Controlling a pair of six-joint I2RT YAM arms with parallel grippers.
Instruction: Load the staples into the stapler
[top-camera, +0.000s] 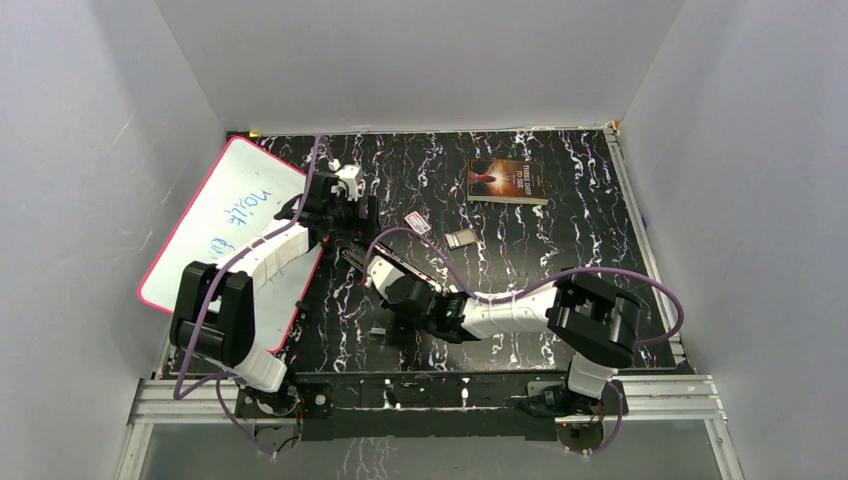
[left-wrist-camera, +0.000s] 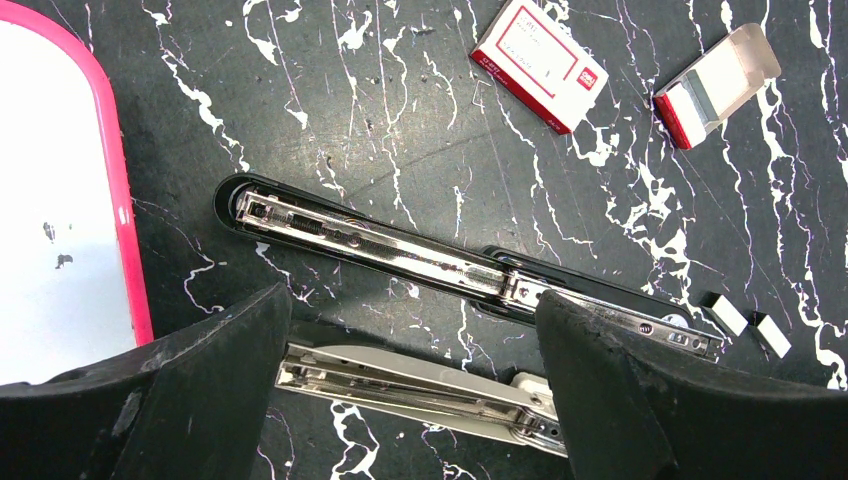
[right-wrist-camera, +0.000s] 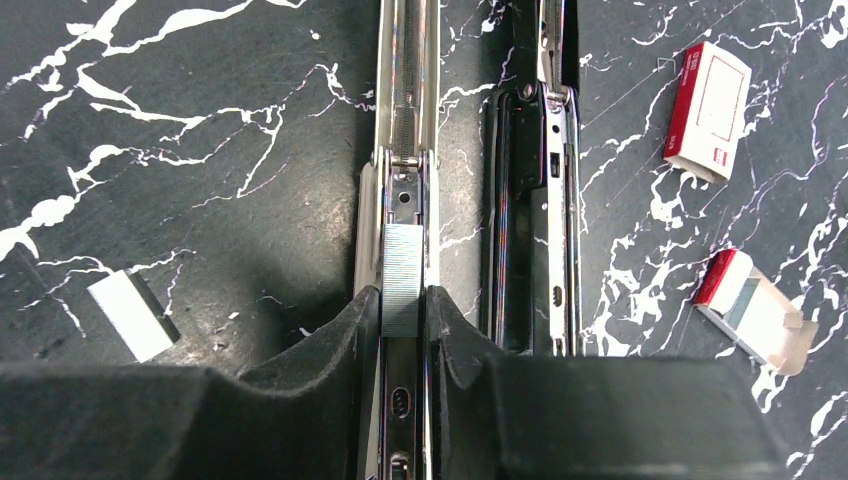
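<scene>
The stapler lies folded open flat on the black marbled table. A second, black stapler lies open beside it. My left gripper hangs open above the magazine, a finger on each side, touching nothing. In the right wrist view a ribbed silvery strip of staples lies along the magazine channel. My right gripper is shut on the strip's near end. A loose strip lies on the table to the left. Two short strips rest past the black stapler's end.
A red and white staple box and its open tray lie beyond the stapler. A pink-rimmed whiteboard leans at the left, under the left arm. A dark book lies at the back. Grey walls enclose the table.
</scene>
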